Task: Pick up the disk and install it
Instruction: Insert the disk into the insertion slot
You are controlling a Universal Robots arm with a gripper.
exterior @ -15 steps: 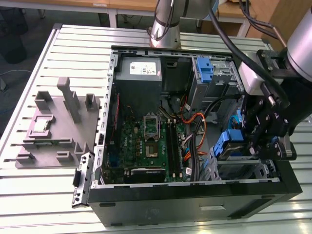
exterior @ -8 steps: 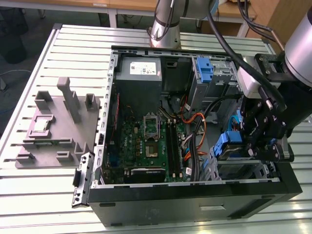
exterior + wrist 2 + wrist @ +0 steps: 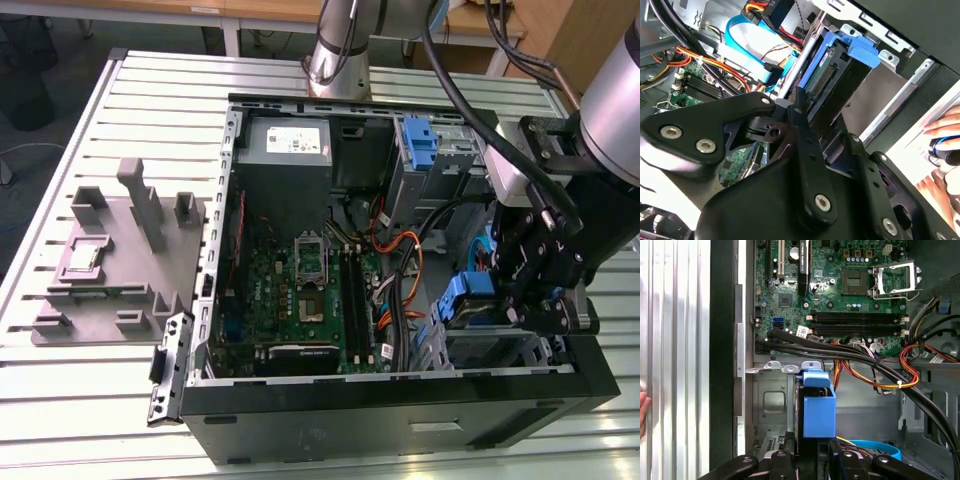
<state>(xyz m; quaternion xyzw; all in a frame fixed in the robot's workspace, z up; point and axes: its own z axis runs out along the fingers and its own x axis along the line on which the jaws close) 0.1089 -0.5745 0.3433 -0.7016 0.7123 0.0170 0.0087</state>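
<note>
Blue plastic rails edge the disk [image 3: 466, 298], which stands on edge at the metal drive cage [image 3: 490, 348] in the corner of the open computer case [image 3: 400, 420], on the exterior view's right. In both wrist views the black hand [image 3: 812, 457] is clamped on the disk [image 3: 818, 412], its fingers [image 3: 801, 117] pressed against the sides. The arm [image 3: 615, 100] bends down over the case wall, with the hand [image 3: 510, 300] reaching inside. Orange and black cables [image 3: 875, 367] run past toward the green motherboard [image 3: 300, 290]. A white sticker marks the power-supply box [image 3: 285, 150], but I cannot make out its print. The case lies on a slatted metal bench [image 3: 120, 400].
</note>
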